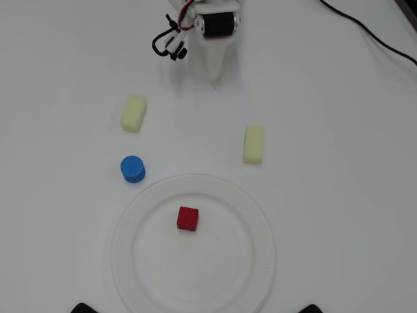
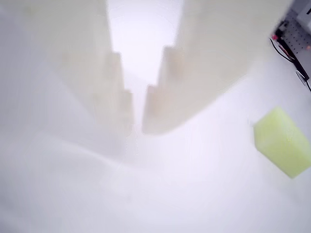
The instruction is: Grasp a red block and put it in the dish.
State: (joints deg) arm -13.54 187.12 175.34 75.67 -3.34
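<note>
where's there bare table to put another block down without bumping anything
Overhead view: widest bare table lies right of the right yellow block and the dish, though a black cable crosses the top right corner. The left edge, past the left yellow block and blue cylinder, is free too. Tightest: between cylinder and dish rim.

A bare white tabletop [image 1: 339, 195], set up as a robotics test bench, is seen from overhead: exposed wiring [image 1: 171, 36] on the arm at the far edge, a black cable [image 1: 374, 36] trailing far right.
</note>
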